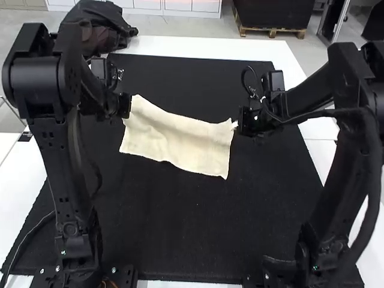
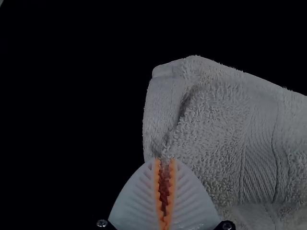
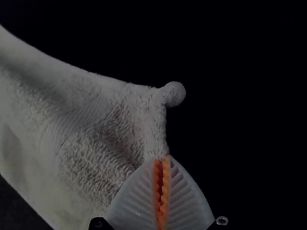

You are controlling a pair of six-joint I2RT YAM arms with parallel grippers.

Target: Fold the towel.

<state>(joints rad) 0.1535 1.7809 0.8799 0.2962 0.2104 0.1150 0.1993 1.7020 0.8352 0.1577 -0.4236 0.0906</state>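
A cream towel [image 1: 180, 141] stretches between the two grippers over the black mat. At its upper left corner is my left gripper [image 1: 124, 107]; my right gripper [image 1: 240, 122] is at the upper right corner. In the left wrist view, the left gripper [image 2: 164, 160] is shut on the towel [image 2: 216, 129] near a folded-over corner. The right wrist view has the right gripper [image 3: 161, 159] shut on the towel [image 3: 91, 143] beside a small corner nub. The towel's far edge sags slightly between them.
A black mat [image 1: 180, 240] covers most of the white table [image 1: 210, 45]. A dark bag [image 1: 99, 30] lies at the table's far left edge. Both arms stand along the mat's sides.
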